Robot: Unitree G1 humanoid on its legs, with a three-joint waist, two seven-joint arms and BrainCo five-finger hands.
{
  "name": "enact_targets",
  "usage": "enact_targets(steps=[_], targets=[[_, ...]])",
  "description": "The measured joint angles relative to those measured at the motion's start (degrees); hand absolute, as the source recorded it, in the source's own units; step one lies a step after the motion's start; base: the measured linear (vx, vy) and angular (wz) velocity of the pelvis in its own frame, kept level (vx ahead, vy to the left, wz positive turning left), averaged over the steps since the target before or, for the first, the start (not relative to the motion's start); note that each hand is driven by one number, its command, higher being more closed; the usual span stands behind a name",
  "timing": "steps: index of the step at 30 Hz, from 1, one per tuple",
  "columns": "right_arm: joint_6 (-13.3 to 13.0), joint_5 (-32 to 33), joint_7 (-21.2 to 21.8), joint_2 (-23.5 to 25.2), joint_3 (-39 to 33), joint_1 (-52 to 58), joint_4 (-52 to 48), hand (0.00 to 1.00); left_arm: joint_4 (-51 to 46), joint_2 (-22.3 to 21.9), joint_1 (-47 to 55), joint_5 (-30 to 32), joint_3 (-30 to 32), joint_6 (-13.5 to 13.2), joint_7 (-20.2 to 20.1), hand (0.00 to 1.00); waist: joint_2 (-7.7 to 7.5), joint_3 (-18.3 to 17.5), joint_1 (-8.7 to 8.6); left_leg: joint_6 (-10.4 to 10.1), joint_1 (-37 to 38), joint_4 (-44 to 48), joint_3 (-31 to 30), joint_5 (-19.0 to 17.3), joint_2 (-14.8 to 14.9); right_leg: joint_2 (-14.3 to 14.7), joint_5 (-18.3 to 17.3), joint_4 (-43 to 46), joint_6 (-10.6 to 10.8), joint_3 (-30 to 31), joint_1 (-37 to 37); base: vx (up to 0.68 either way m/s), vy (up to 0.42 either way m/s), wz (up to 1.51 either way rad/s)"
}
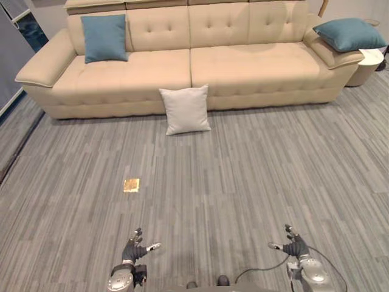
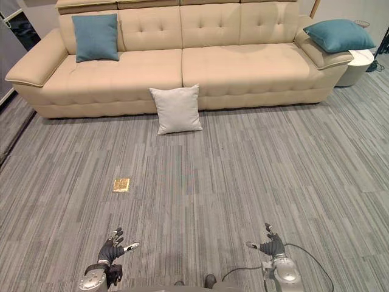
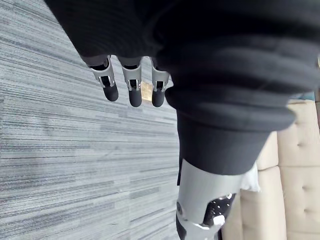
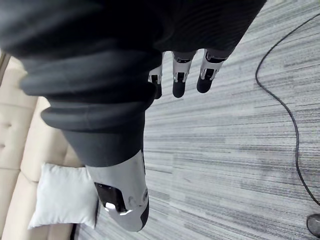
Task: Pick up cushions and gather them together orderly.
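A white cushion (image 1: 185, 109) leans upright on the floor against the front of the beige sofa (image 1: 243, 67), near its middle. One teal cushion (image 1: 104, 38) stands against the sofa's backrest at the left end. Another teal cushion (image 1: 349, 34) lies on the sofa's right armrest. My left hand (image 1: 135, 250) hangs low at the bottom left, far from the sofa, fingers relaxed and holding nothing. My right hand (image 1: 295, 246) hangs at the bottom right, also open and holding nothing. The white cushion (image 4: 65, 195) shows past my right thumb in the right wrist view.
Grey striped carpet (image 1: 243, 182) stretches between me and the sofa. A small yellow patch (image 1: 131, 185) lies on the floor left of centre. A round white side table (image 1: 369, 64) stands beside the sofa's right end. A dark panel (image 1: 12, 55) stands at the far left.
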Motion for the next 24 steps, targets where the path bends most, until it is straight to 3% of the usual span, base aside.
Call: enact_targets(steps=[5, 8, 10, 11, 14, 17, 18, 20, 21, 22, 23, 24], targets=[[0.1, 2.5, -0.1, 0.0, -0.7, -1.2, 2.8, 0.00, 0.0, 0.0, 0.3, -1.2, 0.2, 0.0, 0.1, 0.00, 0.07, 0.1, 0.17, 1.0, -3.9, 3.7, 0.7, -1.8, 0.1, -0.2, 0.0, 1.2, 0.0, 0.5, -2.9, -0.03, 0.024, -0.07], [0.1, 4.3, -0.4, 0.1, -2.2, -3.1, 3.9, 0.00, -0.2, -0.1, 0.3, -2.4, 1.1, 0.1, 0.2, 0.00, 0.60, 0.6, 0.75, 2.0, -7.1, 8.4, 2.5, -4.9, 0.7, 0.0, -2.6, 6.5, 1.3, 1.9, -6.8, -0.01, 0.049, -0.29], [0.1, 4.3, -0.5, 0.1, -2.3, -3.9, 3.9, 0.00, -1.0, -0.1, 0.3, -3.4, 1.6, 0.1, 0.3, 0.00, 0.78, 1.5, 0.96, 2.5, -7.9, 11.1, 3.3, -7.0, 0.7, -0.5, -6.2, 13.7, 4.1, 2.4, -10.0, 0.01, 0.069, -0.23], [0.1, 4.3, -0.4, 0.3, -2.1, -4.0, 3.9, 0.00, -2.1, 0.0, -0.1, -3.5, 1.7, 0.1, 0.5, 0.00, 0.70, 2.3, 1.29, 2.9, -7.8, 12.1, 3.6, -8.4, 0.6, -1.0, -8.2, 20.3, 6.9, 1.7, -12.5, 0.03, 0.072, -0.13], [0.2, 4.5, -0.5, 1.6, -1.2, -4.2, 3.8, 0.00, -3.0, 0.9, -1.1, -3.7, 1.2, 0.1, 1.4, 0.00, -0.52, 4.4, 1.25, 3.8, -5.1, 13.1, 2.9, -10.6, -0.6, -4.9, -10.6, 39.3, 6.1, -4.2, -20.9, 0.09, 0.045, 0.06], [0.3, 4.9, -0.6, 1.6, 0.1, -4.9, 3.8, 0.00, -3.0, 1.3, -1.7, -3.7, 0.0, 0.1, 1.6, 0.00, 0.13, 6.0, 0.64, 3.8, -1.4, 12.4, 1.5, -12.2, 0.1, -7.0, -12.1, 35.0, 5.5, -8.7, -23.4, 0.28, 0.026, 0.14], [0.2, 4.9, -0.6, 1.6, 0.3, -5.5, 3.8, 0.00, -3.0, 1.4, -2.0, -3.7, -0.1, 0.1, 1.6, 0.00, -0.10, 6.2, 0.02, 3.6, -0.8, 12.0, 1.2, -12.4, 0.7, -6.9, -11.7, 31.7, 5.4, -9.3, -23.9, 0.37, -0.029, 0.39], [0.2, 4.8, -1.4, 1.5, 0.2, -6.7, 3.6, 0.00, -3.0, 1.4, -3.6, -3.6, -1.1, 0.1, 1.6, 0.00, 0.68, 7.4, -1.00, 2.4, 2.3, 8.3, -0.8, -11.9, 1.9, -6.0, -6.2, 19.7, 5.2, -9.7, -25.8, 0.44, -0.068, 0.53], [0.2, 4.8, -1.8, 1.5, 0.1, -6.8, 3.4, 0.00, -3.0, 1.4, -4.1, -3.6, -1.3, 0.1, 1.6, 0.00, 0.23, 7.5, -1.62, 0.7, 4.5, 5.9, -1.9, -11.7, 2.2, -6.0, -2.0, 13.4, 5.0, -9.4, -26.1, 0.68, -0.184, 0.67], [0.2, 4.8, -2.0, 1.5, 0.0, -6.1, 3.0, 0.00, -2.9, 1.2, -4.4, -3.6, -1.3, 0.1, 1.6, 0.00, -0.41, 7.7, -1.88, -1.6, 7.1, 5.0, -3.3, -12.8, 2.8, -6.6, 4.4, 13.0, 3.2, -8.8, -27.0, 0.71, -0.218, 0.66], [0.2, 4.8, -2.1, 1.4, 0.0, -5.8, 3.0, 0.00, -2.9, 1.1, -4.5, -3.6, -1.3, 0.0, 1.6, 0.00, -0.39, 7.6, -2.02, -2.4, 7.9, 5.1, -3.7, -13.1, 3.3, -6.7, 7.2, 15.0, 0.9, -8.9, -27.3, 0.62, -0.220, 0.47], [0.3, 4.8, -2.1, 1.2, -0.1, -5.6, 3.1, 0.00, -2.8, 0.7, -4.8, -3.6, -1.3, 0.1, 1.6, 0.00, 0.16, 7.8, -2.06, -3.1, 8.1, 5.6, -3.8, -13.1, 4.3, -6.5, 5.4, 18.2, -0.4, -9.8, -28.2, 0.37, -0.155, 0.22]])
